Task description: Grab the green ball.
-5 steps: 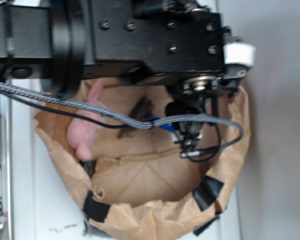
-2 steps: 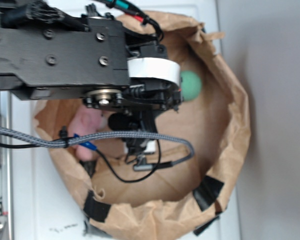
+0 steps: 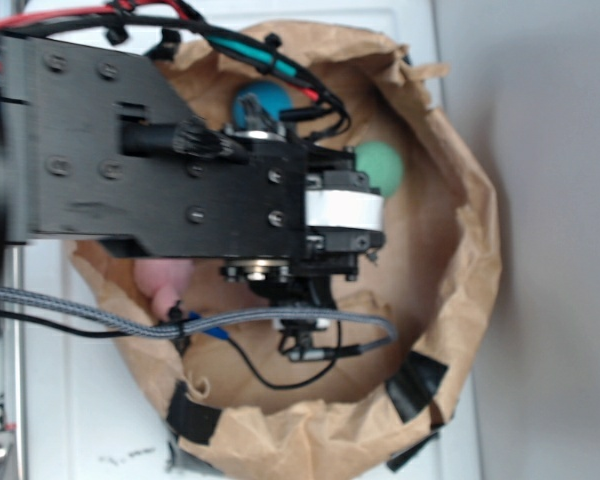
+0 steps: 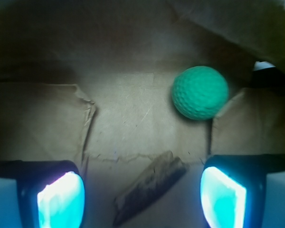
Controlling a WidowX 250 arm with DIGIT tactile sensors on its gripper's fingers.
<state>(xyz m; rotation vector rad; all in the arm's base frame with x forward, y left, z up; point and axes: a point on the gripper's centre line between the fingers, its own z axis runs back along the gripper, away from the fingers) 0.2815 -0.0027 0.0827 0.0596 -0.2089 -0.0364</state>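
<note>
So I'm hanging over the crumpled brown paper bag [image 3: 460,330] with the black tape patches, which sits on the white counter [image 3: 70,400], and my black arm [image 3: 130,170] covers most of the bag's left half from the exterior view. Working left to right in there: a soft pink plush thing [image 3: 162,282] pokes out under my arm near the bag's left wall, then a round teal-blue ball [image 3: 263,103] sits up by the far rim, partly behind my cables, and then the small mint-green dimpled ball [image 3: 382,167] lies toward the right wall, just beside my white-banded wrist.

From the wrist camera, my gripper [image 4: 142,192] is spread wide with nothing in it, the 2 glowing cyan fingertips [image 4: 61,199] sitting at the bottom corners. Between them on the bag floor lies a dark brown splintery scrap [image 4: 149,185]. The green ball [image 4: 200,92] rests on the paper floor up ahead, right of centre, well apart from both tips, close to a fold of the bag wall.
</note>
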